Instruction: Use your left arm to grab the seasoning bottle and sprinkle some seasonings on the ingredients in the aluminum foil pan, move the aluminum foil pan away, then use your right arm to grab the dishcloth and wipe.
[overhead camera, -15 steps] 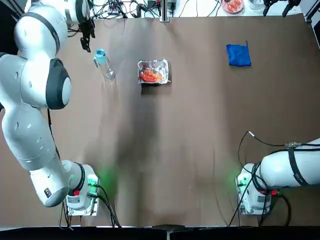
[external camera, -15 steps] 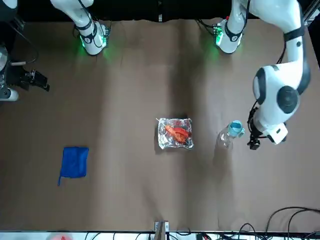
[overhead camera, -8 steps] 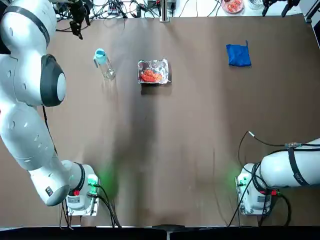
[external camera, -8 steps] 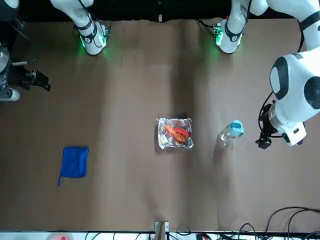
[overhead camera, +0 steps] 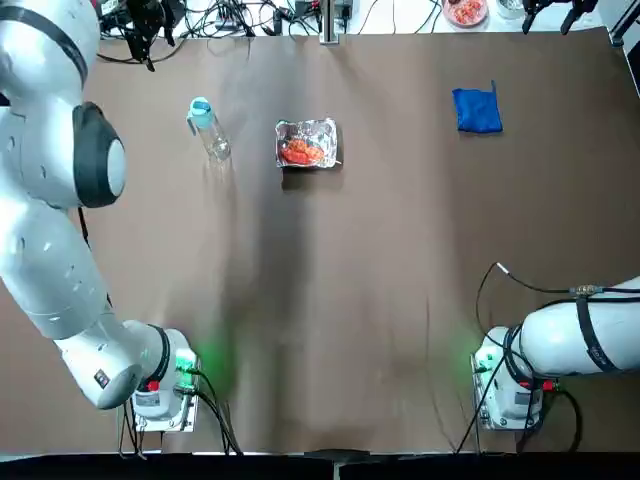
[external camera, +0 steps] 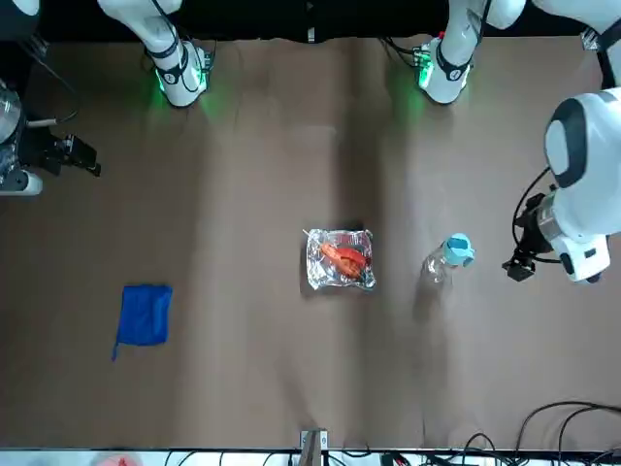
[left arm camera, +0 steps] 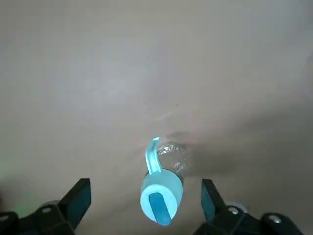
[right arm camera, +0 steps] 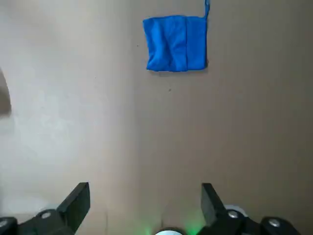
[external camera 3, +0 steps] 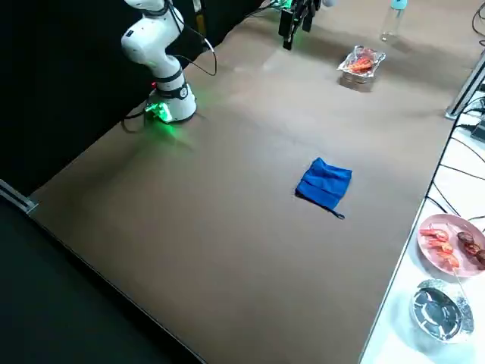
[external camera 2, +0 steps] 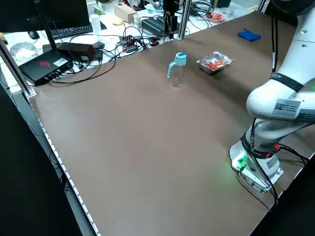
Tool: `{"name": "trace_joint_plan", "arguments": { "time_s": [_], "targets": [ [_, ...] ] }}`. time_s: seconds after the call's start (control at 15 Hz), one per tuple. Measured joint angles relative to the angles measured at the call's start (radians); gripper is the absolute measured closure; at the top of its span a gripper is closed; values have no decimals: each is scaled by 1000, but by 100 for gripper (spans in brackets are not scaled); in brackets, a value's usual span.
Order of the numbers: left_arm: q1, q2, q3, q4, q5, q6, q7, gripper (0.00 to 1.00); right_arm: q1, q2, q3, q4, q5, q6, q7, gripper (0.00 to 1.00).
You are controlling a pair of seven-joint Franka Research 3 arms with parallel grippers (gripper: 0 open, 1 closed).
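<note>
While bottle (left arm camera: 161,188) stands upright on desk (overhead camera: 320,300), left claw (left arm camera: 144,205) hangs above, spread, empty; right claw (right arm camera: 144,205) likewise spread, parked.

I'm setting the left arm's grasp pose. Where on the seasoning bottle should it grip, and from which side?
Judging by its upright pose, grip the seasoning bottle on its clear body below the light-blue cap. The open left gripper, high above the bottle, could come down and then in level from the bottle's far side from the aluminum foil pan.

Even overhead light is washing the brown cloth-covered tabletop (overhead camera: 400,250), soft shadow bands are running across its middle, green base lights are glowing at its near edge, and the crinkled silver foil pan (overhead camera: 307,143) is glinting.
</note>
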Motion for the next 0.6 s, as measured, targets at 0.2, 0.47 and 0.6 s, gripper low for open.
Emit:
{"name": "trace_joint_plan", "arguments": {
  "time_s": [0.2, 0.47, 0.6],
  "targets": [
    [190, -19, -208, 47, 37, -20, 40, 0, 0, 0, -2, 0, 0, 0, 0, 0],
    [347, -54, -462, 62, 186, -25, 121, 0, 1, 0, -3, 0, 0, 0, 0, 0],
    [424, -70, -594, 62, 232, -25, 180, 0, 1, 0, -3, 0, 0, 0, 0, 0]
  ]
}}
